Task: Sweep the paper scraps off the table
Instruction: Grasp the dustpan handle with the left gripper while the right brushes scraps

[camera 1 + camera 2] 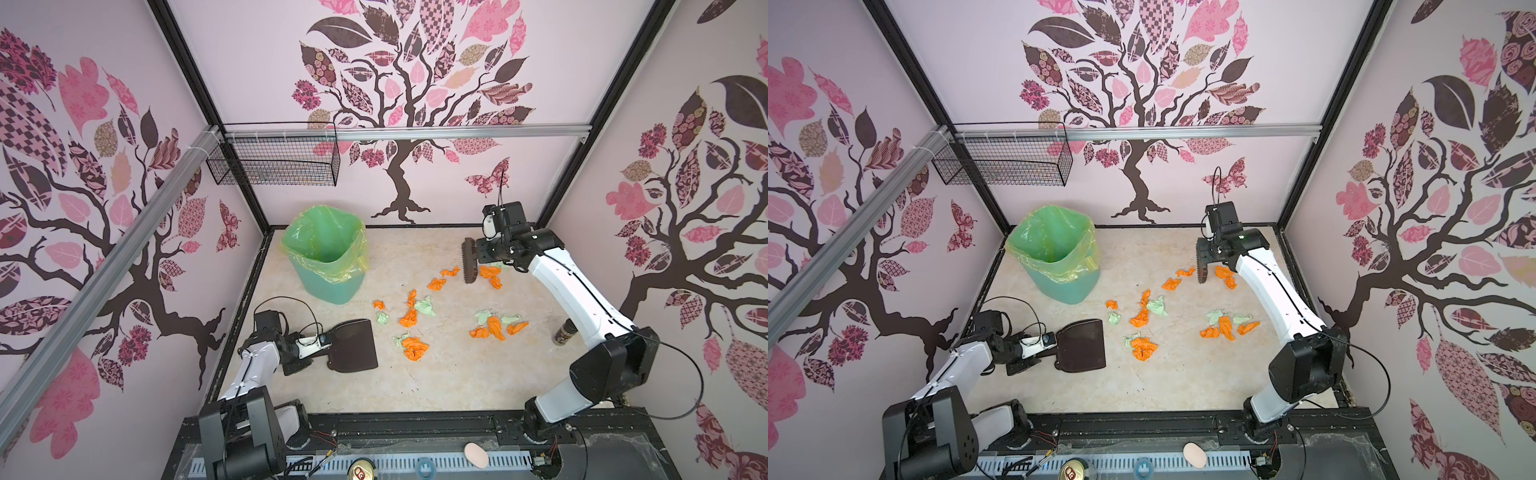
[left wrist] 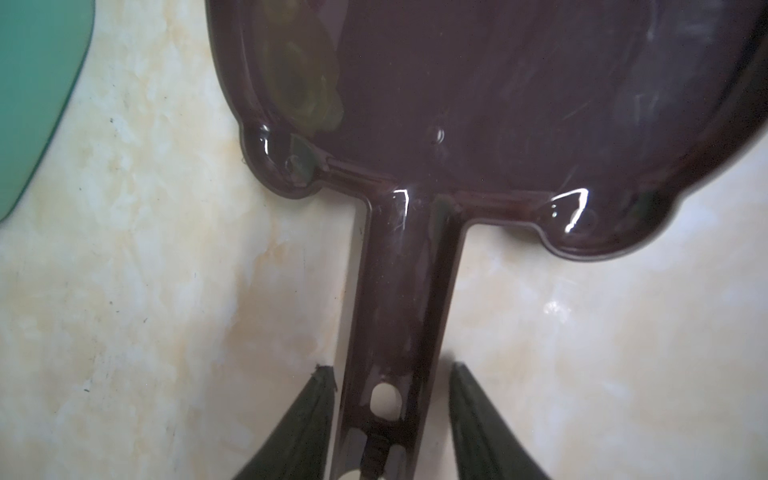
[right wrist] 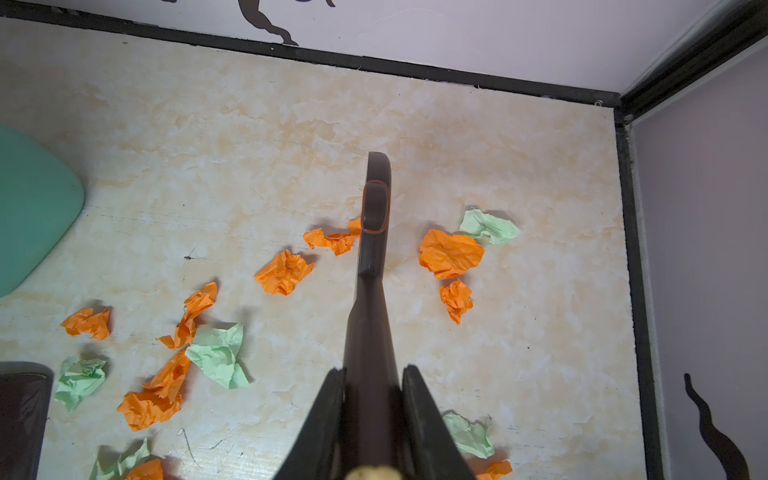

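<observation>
The paper scraps [image 1: 409,318], spread over the middle and right of the table [image 1: 436,382] in a top view, look light and soft, so I'd push them, not grab them, with the brush [image 3: 372,249] my right gripper [image 3: 372,386] squeezes, while my left gripper [image 2: 392,374] sits loosely around the dustpan [image 2: 498,83] handle.

No legible text, brand or number in any view. Small dark cylindrical jar [image 1: 564,332] on beige marble-patterned table [image 1: 457,374], near right edge: lighter band, possibly label, too small to read. Gold metal drink can top [image 1: 360,471] by grey slotted strip [image 1: 498,460]: no readable marking.
</observation>
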Controlling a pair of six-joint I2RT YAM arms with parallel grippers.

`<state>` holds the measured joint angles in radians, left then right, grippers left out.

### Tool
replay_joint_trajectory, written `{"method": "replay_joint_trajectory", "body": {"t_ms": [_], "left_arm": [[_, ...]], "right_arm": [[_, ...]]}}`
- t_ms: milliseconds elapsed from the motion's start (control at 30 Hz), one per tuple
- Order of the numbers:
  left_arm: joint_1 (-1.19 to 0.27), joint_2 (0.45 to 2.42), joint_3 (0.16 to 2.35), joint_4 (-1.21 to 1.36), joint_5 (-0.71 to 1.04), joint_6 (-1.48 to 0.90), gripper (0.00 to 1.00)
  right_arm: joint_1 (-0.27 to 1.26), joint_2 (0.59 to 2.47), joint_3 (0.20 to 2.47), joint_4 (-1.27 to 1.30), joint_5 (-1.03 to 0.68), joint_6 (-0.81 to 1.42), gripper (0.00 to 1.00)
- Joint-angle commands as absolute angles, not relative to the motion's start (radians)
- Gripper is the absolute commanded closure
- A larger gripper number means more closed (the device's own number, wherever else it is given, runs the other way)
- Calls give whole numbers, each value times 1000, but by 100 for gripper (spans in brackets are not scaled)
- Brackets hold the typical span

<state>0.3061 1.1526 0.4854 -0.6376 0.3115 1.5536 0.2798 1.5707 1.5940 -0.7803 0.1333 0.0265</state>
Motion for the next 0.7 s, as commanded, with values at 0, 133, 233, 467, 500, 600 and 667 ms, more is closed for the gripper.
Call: {"method": "replay_joint_trajectory", "body": {"t_ms": [0,133,233,467,500,600,667], "left_arm": [[301,1166,500,-615,304,1577,58],[301,1196,505,-596,299,1572,63],[301,1190,513,-582,309,1551,61],[299,1022,522,-622,386,1516,44],[299,1003,523,-637,390,1516,43],[298,975,529,-685,388,1530,49],[298,969,521,-710,380,1548,54]], "right_arm": [[288,1535,1597,-756,127,41,100],[306,1539,1591,-753,134,40,100],[315,1549,1590,-758,138,38,100],[325,1556,1585,-758,146,38,100],[325,1557,1585,-756,143,38,100],[327,1557,1576,-749,141,41,100],[328,1554,1567,-742,134,44,100]]}}
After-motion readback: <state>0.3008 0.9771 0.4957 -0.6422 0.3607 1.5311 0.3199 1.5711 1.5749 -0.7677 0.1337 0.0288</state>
